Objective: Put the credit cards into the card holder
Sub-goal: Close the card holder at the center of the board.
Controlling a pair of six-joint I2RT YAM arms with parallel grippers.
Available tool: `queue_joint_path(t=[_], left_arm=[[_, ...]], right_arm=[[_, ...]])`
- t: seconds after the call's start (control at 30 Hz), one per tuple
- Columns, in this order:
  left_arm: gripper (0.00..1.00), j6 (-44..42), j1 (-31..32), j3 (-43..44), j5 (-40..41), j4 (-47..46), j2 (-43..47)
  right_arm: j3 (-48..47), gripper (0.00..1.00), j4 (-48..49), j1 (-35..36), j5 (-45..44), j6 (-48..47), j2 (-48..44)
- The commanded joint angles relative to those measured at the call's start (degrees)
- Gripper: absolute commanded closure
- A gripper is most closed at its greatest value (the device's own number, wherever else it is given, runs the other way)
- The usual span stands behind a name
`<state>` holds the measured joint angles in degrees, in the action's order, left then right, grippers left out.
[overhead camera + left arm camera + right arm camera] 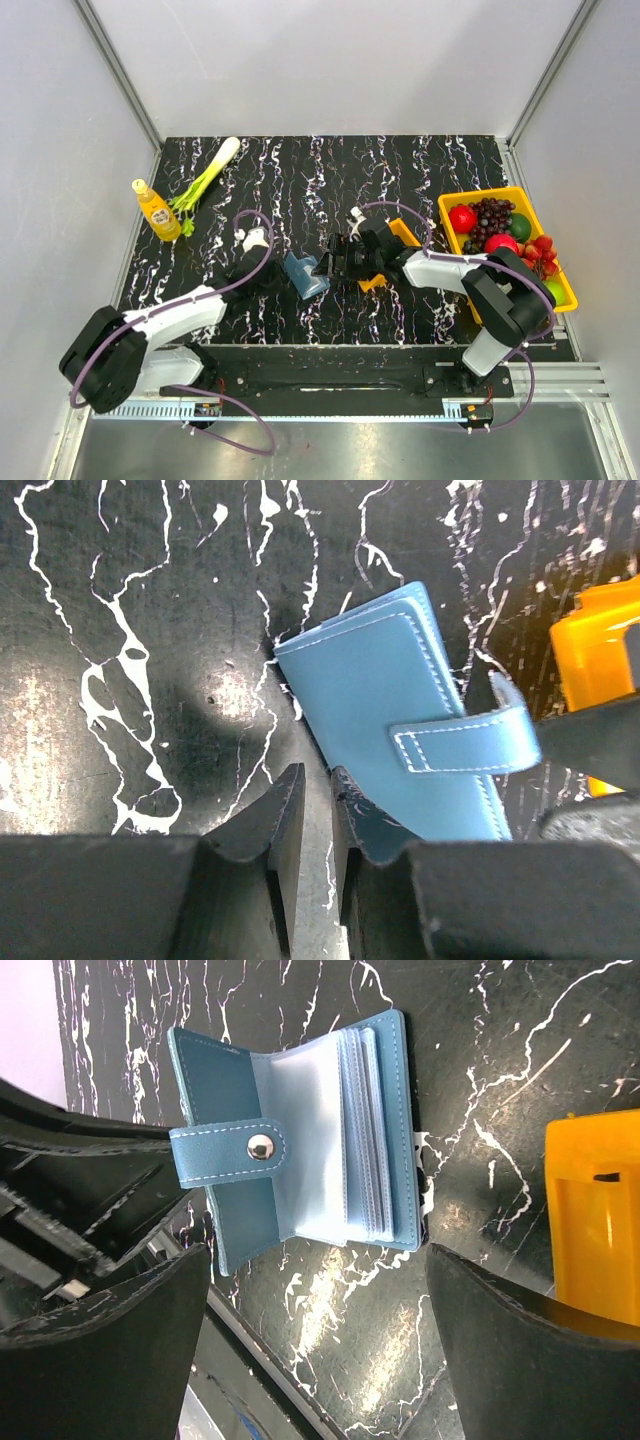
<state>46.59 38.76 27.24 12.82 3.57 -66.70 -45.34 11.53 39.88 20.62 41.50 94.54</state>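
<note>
The blue card holder (305, 275) lies open on the black marble table between my two grippers. The right wrist view shows its pale blue plastic sleeves (300, 1140) and snap strap (225, 1150). The left wrist view shows its outer cover (390, 710). My left gripper (283, 268) is at its left edge, jaws nearly closed with only bare table between them (315, 780); one finger overlaps the cover's corner. My right gripper (328, 262) is open and empty, with the holder just ahead of its fingertips (318, 1255). No credit card shows clearly.
A small orange tray (403, 232) sits under the right arm, also in the wrist views (595, 1220) (590, 650). A yellow bin (505, 192) of fruit stands at the right. A yellow bottle (157, 210) and a leek (205, 175) lie at the back left.
</note>
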Motion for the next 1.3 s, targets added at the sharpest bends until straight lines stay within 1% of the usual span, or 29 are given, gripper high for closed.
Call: queue_joint_path(t=[0.0, 0.1, 0.2, 0.4, 0.53, 0.6, 0.67, 0.73, 0.87, 0.97, 1.0, 1.1, 1.27], left_arm=[[0.80, 0.0, -0.7, 1.4, -1.8, -5.1, -3.9], [0.82, -0.5, -0.7, 2.1, -3.1, -7.3, -7.3], [0.82, -0.6, -0.7, 2.9, -4.2, -9.0, -10.2], [0.82, -1.6, -0.8, 4.2, -4.9, -9.6, -12.3], [0.82, -2.0, -0.7, 4.7, -4.6, -8.8, -12.7], [0.82, -1.9, -0.7, 4.7, -4.0, -8.2, -12.4], [0.80, -1.7, -0.7, 4.7, -2.9, -7.5, -11.4], [0.79, -1.9, -0.7, 4.0, -2.7, -8.6, -9.8], [0.75, -2.6, -0.7, 2.8, -4.0, -12.4, -7.0], [0.73, -3.0, -0.7, 2.7, -4.3, -13.9, -6.2], [0.73, -3.2, -0.7, 3.0, -4.5, -13.9, -6.6], [0.74, -4.0, -0.8, 4.8, -4.7, -12.0, -9.5], [0.76, -3.3, -0.7, 5.4, -6.9, -14.3, -14.0]], right_arm=[[-2.4, 0.07, 1.5, 1.0, 1.2, -2.0, 0.9], [-2.3, 0.07, 1.6, 1.1, 0.3, -2.0, 1.7], [-4.0, 0.06, -0.5, 1.1, -0.1, -2.5, 3.6], [-5.5, 0.06, -1.2, 1.0, -0.4, -2.3, 6.3], [-4.4, 0.07, 0.3, 1.0, -0.1, -1.9, 4.1], [-3.4, 0.06, -1.4, 1.1, -4.7, -1.7, 1.1], [-2.7, 0.05, -5.2, 1.1, -11.4, -2.0, -2.5], [-1.9, 0.03, -5.2, 1.0, -14.0, -3.3, -5.1], [-3.3, 0.03, -5.4, 1.0, -9.7, -4.1, -4.5], [-2.9, 0.09, -3.2, 0.9, -7.6, -2.0, -3.3], [-2.6, 0.09, -2.7, 1.0, -7.5, -1.4, -3.1], [-1.9, 0.15, -1.0, 0.9, -5.9, -1.2, -3.5], [-2.0, 0.13, -2.6, 1.1, -4.3, -2.3, -3.0]])
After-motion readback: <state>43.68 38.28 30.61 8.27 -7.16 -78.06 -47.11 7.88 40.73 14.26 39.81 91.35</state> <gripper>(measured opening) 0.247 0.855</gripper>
